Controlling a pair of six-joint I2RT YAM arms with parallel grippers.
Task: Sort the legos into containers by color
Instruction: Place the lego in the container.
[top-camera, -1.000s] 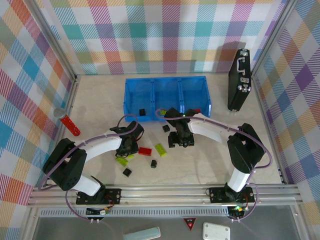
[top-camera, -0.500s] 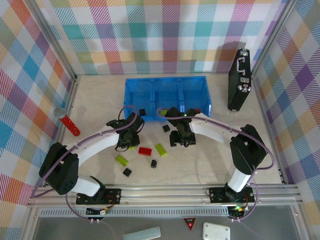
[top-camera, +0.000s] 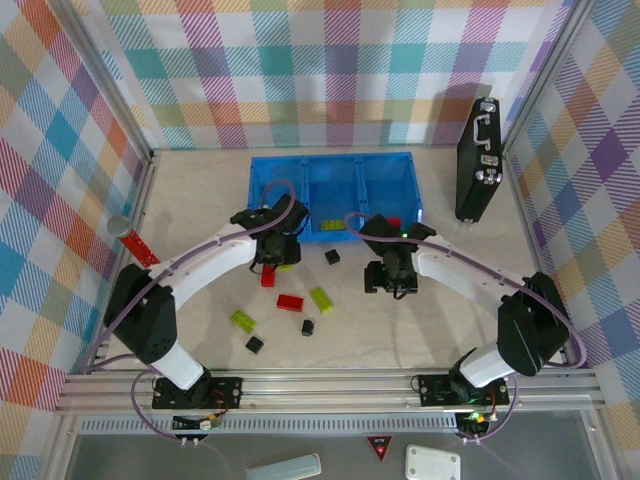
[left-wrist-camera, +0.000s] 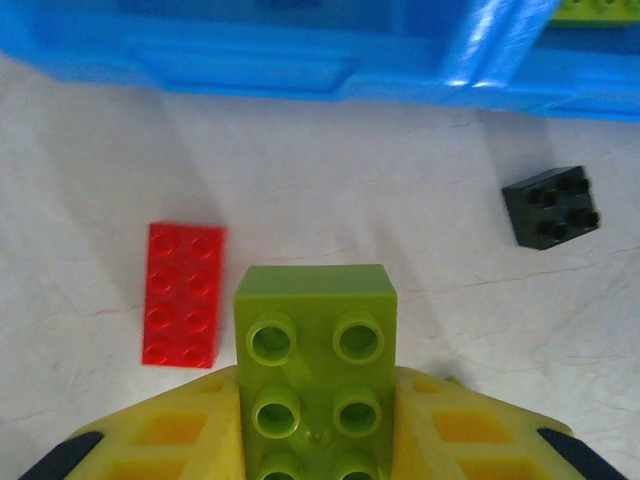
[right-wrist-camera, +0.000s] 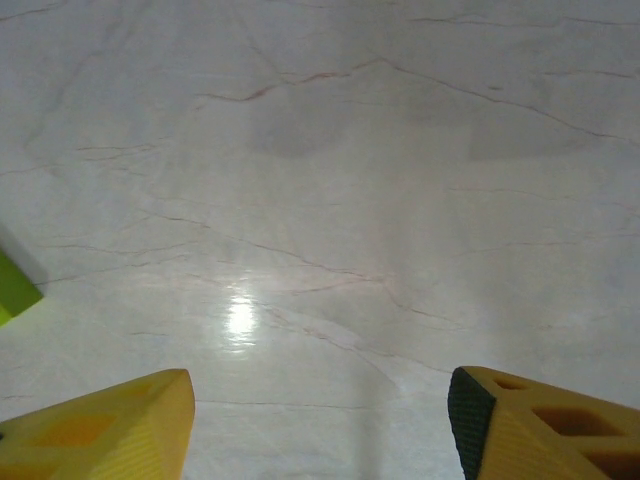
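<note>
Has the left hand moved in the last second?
Yes. The left hand has travelled away from the near edge toward the blue tray, shut on a lime-green brick.

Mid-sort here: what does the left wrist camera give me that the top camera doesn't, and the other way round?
Left wrist adds: a close look at the lime-green brick clamped in the left hand, studs up, between yellow fingers.
Top adds: the right hand over the table, the black case standing at the right, the red cylinder at the left, and five more loose bricks nearer the arm bases.
Both: the blue tray just ahead, plus the red brick and the black brick lying on the table either side of the held one.
</note>
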